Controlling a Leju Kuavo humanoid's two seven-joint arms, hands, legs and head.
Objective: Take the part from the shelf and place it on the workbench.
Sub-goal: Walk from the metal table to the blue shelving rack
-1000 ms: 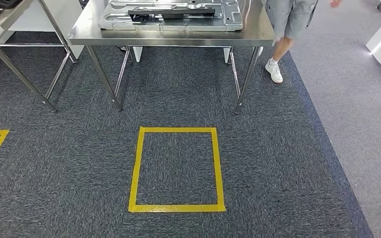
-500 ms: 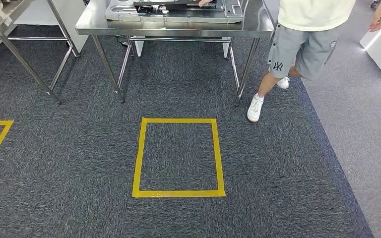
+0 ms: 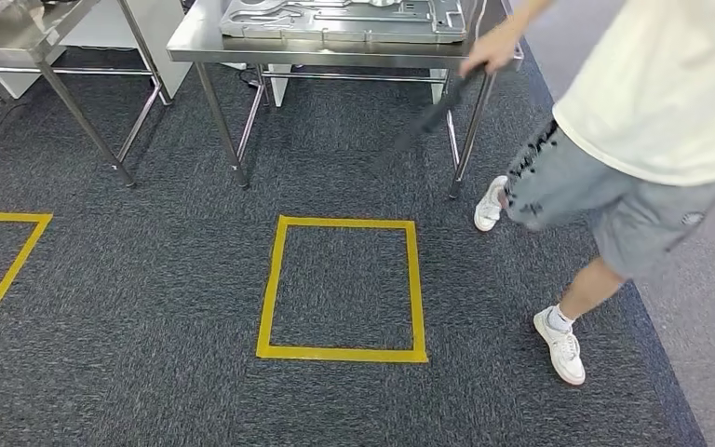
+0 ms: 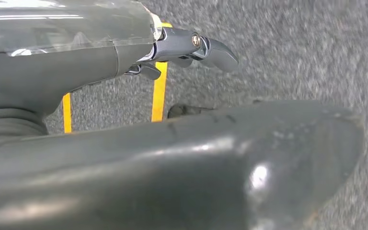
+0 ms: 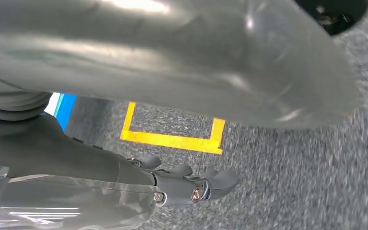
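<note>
Ahead, at the top of the head view, stands a steel workbench with a silver stamped panel lying on it. At the right a person grips a long black part in one hand; the part slants down beside the bench's right front leg. My left hand hangs over the carpet with nothing in it, its dark fingers apart from the thick thumb. My right hand hangs the same way, fingers loose and holding nothing.
A yellow tape square marks the dark carpet in front of the bench, and another tape outline lies at the left. A second steel table stands at the upper left. The person's shoe is just right of the square.
The person has stepped from beside the bench toward me and lifted the black part off the panel; it now hangs from their hand. The head view has shifted slightly.
</note>
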